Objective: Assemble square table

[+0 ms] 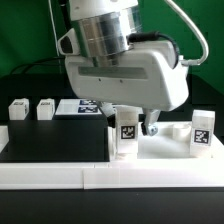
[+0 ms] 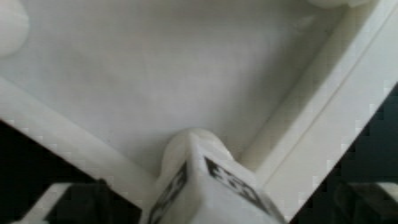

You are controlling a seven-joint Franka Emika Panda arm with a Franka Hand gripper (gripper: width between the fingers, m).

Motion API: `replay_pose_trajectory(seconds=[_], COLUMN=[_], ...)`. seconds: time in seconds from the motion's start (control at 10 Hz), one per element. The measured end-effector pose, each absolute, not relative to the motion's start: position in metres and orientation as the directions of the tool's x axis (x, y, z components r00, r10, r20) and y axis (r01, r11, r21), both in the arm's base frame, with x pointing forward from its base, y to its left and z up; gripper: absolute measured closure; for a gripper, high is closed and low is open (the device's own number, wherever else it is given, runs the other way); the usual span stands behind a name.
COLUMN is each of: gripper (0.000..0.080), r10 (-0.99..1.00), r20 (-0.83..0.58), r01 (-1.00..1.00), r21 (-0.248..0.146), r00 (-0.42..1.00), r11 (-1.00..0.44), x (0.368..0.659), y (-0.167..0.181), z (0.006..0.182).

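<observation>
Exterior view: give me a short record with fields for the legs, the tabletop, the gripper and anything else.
exterior view's left: left leg, second leg, lying on the black table
under arm: middle leg, upright at the slab
exterior view's right: right leg, upright
front: rail
gripper: low beside middle leg, open

border rail (image 1: 50, 176): long, low, white. Runs across the front of the exterior view, flat on the table.
marker board (image 1: 82, 105): thin, flat, white, with black-white tags on top. Sits at the back, mostly hidden, only a strip visible.
table (image 1: 50, 140): black, matte. Bare patch between rail and board on the exterior view's left. Also shows dark and blurred in the wrist view.
backdrop (image 1: 212, 25): greenish, upper corner on the exterior view's right.
</observation>
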State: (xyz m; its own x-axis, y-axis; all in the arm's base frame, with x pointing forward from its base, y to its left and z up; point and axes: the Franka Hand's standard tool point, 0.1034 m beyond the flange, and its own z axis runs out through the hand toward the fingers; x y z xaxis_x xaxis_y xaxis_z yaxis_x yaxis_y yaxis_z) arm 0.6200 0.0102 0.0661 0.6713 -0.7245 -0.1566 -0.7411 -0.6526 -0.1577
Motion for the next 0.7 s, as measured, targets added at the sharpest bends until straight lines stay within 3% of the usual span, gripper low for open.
replay_pose_trajectory(seconds=[0.3, 0.4, 0.6, 0.7], gripper=[0.0151, 0.0151, 0.0151, 0.0151], r10=[-0.522, -0.346, -0.054, -0.116], r20=[-0.104, -0.053, 0.031, 0.024], r01=[-0.532, -0.35, -0.051, -0.112], r21=[-0.178, -0.144, -0.113, -0.126], r00=[0.847, 0.937, 0.998, 0.993], r11=[-0.828, -0.926, -0.992, -0.986], x=[0.62, 0.622, 0.63, 0.63], y=[0.009, 0.007, 0.01, 0.012], z=[0.066, 0.068, 0.075, 0.074])
